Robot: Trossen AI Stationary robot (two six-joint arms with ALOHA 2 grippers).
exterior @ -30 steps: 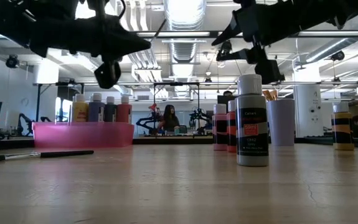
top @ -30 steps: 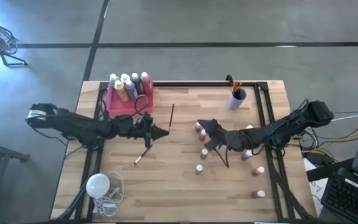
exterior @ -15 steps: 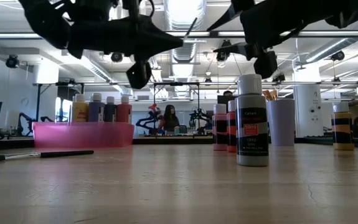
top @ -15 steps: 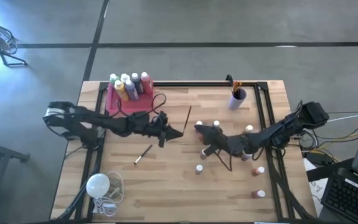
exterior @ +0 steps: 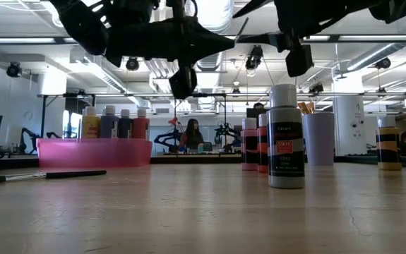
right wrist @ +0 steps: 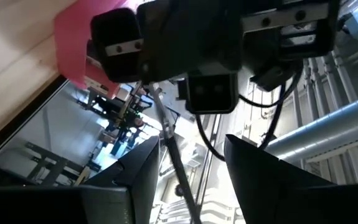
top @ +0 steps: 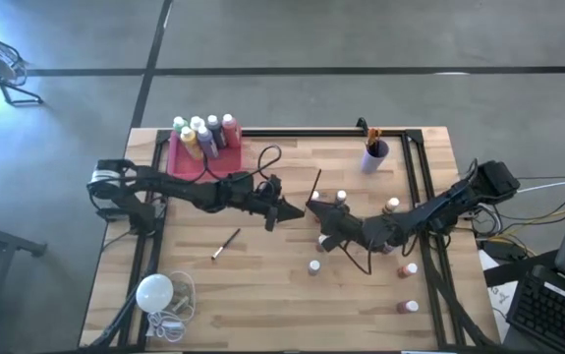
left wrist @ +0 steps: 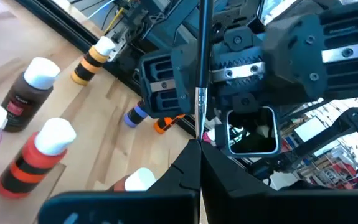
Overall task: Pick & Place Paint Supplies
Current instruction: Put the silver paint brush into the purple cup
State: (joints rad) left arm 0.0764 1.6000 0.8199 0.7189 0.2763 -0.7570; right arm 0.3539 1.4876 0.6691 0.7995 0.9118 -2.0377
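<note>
A: Centre of the overhead frame. The left gripper [top: 292, 209] has its fingers pressed tight on a thin dark paintbrush [top: 315, 184], which slants up toward the upper right from the fingertips. Nothing under it but bare table [top: 262, 285].

B: And the other arm?

A: It reaches in from the right edge. The right gripper [top: 313, 204] sits nose to nose with the left one, fingers partly parted. In its own wrist camera the brush shaft [right wrist: 169, 149] runs between the two fingers [right wrist: 138, 177]. Contact not clear from that angle; could be touching, could be just apart.

B: Rest of the supplies?

A: Pink tray [top: 186, 162] in the upper left of the table, with a cluster of white-capped paint bottles [top: 203, 133] standing in it. Purple cup [top: 374, 155] in the upper right, brushes upright inside. Small bottles [top: 314, 266] scattered right of centre, under and around the right arm; more [top: 405, 307] near the lower right. A second brush [top: 226, 244] lies flat left of centre, below the left arm.

B: Anything else?

A: White bulb with a cord [top: 154, 292], lower left corner. In the table-level view a bottle [exterior: 285, 137] stands nearest, right of centre, both arms overhead.
</note>
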